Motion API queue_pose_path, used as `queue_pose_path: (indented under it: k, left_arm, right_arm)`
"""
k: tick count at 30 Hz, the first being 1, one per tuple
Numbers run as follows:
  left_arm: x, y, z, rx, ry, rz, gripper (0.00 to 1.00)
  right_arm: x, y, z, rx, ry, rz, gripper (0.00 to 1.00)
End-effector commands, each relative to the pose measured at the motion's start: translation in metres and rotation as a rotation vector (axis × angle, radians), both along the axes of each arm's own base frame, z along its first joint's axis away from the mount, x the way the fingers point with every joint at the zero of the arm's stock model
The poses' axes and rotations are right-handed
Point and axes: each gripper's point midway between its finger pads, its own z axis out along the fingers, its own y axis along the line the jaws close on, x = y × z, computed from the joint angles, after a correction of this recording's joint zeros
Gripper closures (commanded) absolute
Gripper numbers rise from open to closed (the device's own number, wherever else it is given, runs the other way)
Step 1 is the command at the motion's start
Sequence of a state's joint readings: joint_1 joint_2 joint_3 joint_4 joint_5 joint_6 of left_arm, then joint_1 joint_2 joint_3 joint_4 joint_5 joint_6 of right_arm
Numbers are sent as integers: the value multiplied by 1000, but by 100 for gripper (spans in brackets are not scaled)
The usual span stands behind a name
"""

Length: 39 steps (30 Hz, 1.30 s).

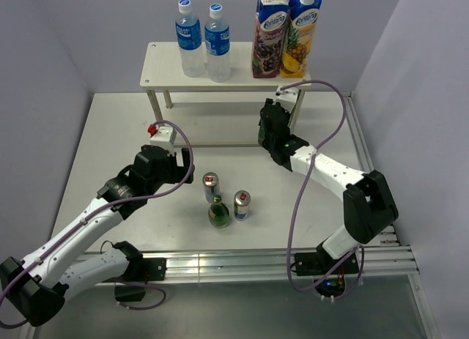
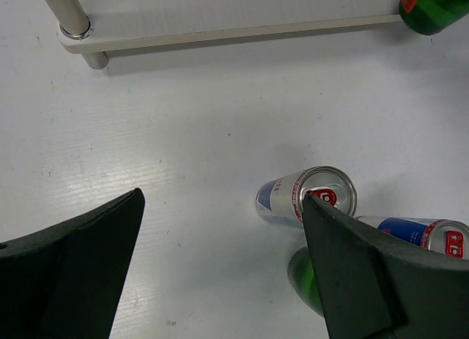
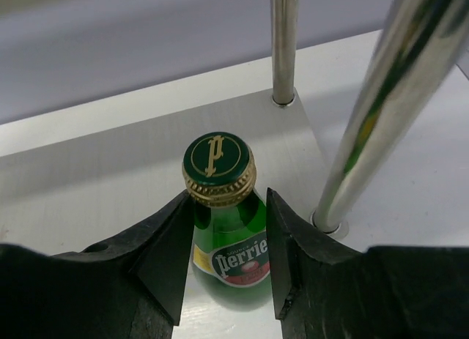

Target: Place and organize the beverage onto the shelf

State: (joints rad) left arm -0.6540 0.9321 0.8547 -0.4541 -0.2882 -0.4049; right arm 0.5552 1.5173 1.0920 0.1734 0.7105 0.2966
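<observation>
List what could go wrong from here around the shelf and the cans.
1. The right hand grips the Perrier bottle close beside a shelf leg above the lower board. Pulling back carelessly could knock the leg or tip the bottle.
2. The left hand hangs open in the air to the left of a can, with a second can and a green bottle packed close beside it. Closing there would catch only air.

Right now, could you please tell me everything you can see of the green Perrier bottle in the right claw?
The green Perrier bottle looks like glass, with a green cap bearing a gold emblem, a gold ribbed collar and a white-and-red label. It is held in the air over the shelf's lower board, near two metal legs. The right claw grips its neck from both sides.
</observation>
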Motion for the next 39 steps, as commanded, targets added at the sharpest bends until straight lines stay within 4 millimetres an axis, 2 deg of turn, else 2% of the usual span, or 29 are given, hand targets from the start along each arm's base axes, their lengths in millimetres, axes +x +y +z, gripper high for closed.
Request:
queue_pose_path:
  k: [1,7,17,21,28,31,32,34,35,37,38,39]
  left_arm:
    - [6,-4,7,-16,-28,-8,5]
    - [6,-3,5,-11,-23,-5,5]
    - [7,-2,5,-12,-23,0,5]
    - [7,-1,5,-10,-22,1,5]
    - [8,0,5,-11,-21,5,5]
    - [8,-1,7,-17,-27,4,5]
    - [8,-1,6,-16,-24,2,5]
    - [7,0,7,-17,-27,4,5]
    - [7,0,8,-20,-29,6,5]
    - [7,1,9,-21,-30,6,5]
    - [7,1,11,-26,-36,8,5]
    - [6,1,10,-26,-36,8,5]
  right_arm:
    - [25,1,61,114,-222,-62,100]
    - [45,4,51,96,-217,-80,100]
    - [60,2,55,54,-241,-113,100]
    - [67,3,43,21,-225,-124,100]
    - [68,3,22,5,-178,-136,100]
    - [68,3,18,4,-163,-130,85]
    - [67,3,17,0,-158,-128,74]
    - [67,5,14,-2,-146,-122,66]
    - [67,5,13,-5,-141,-124,53]
    - [67,6,8,-10,-125,-119,49]
    - [67,6,6,-14,-120,-117,43]
    - [66,5,4,-16,-113,-119,43]
